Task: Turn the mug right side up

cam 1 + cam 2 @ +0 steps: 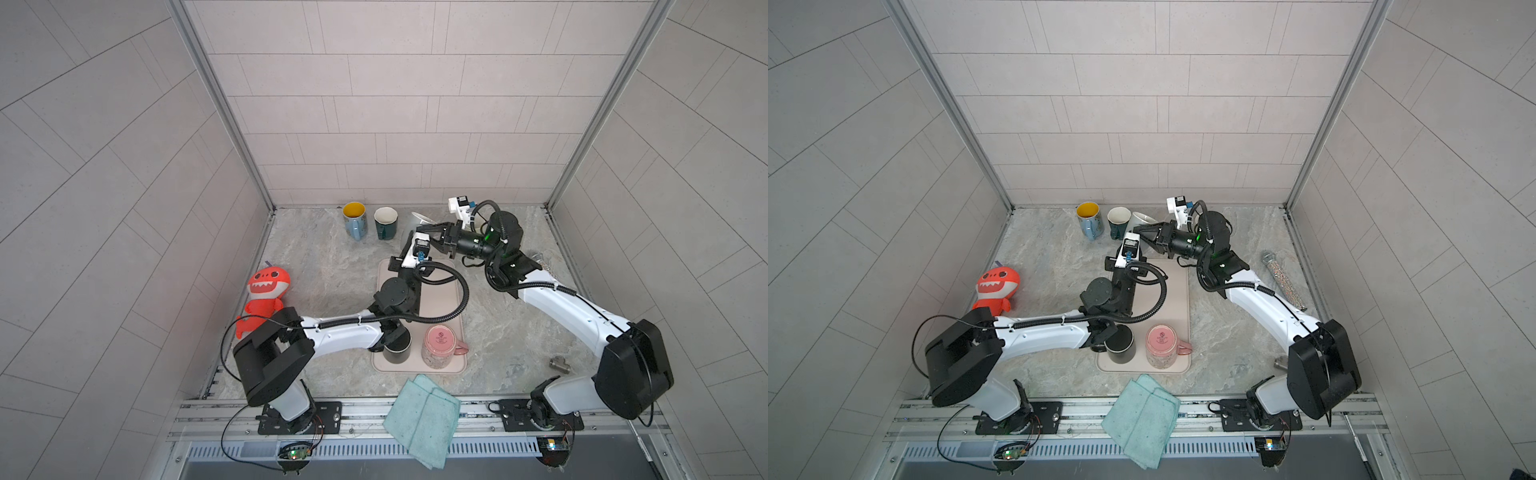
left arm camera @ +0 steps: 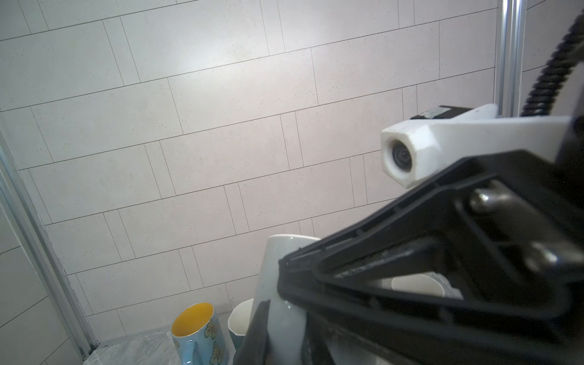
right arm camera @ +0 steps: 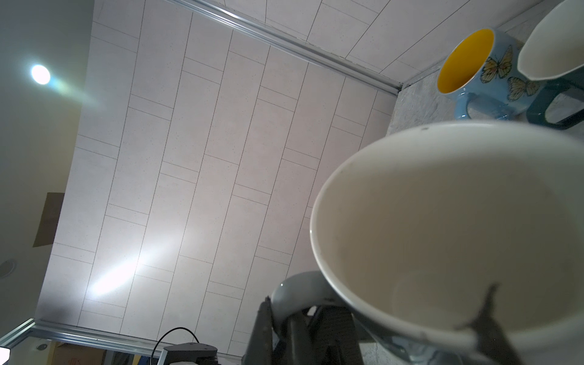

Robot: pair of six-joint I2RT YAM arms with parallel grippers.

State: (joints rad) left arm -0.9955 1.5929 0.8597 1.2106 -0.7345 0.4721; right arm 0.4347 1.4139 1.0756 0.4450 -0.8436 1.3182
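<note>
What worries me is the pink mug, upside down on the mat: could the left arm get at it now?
Probably not yet. The left gripper is shut on the white mug at the back, which the right gripper also grips. Once free, nothing covers the pink mug.

Green mug (image 1: 385, 224) crowds white mug (image 3: 442, 221); mid table (image 1: 324, 266) free.

Here we are in a robot lab cell dressed as a kitchen: tile-print walls (image 1: 395, 104), aluminium framing (image 1: 224, 104), marble-look bench (image 1: 324, 266), bolted mounting rail (image 1: 365, 409).
</note>
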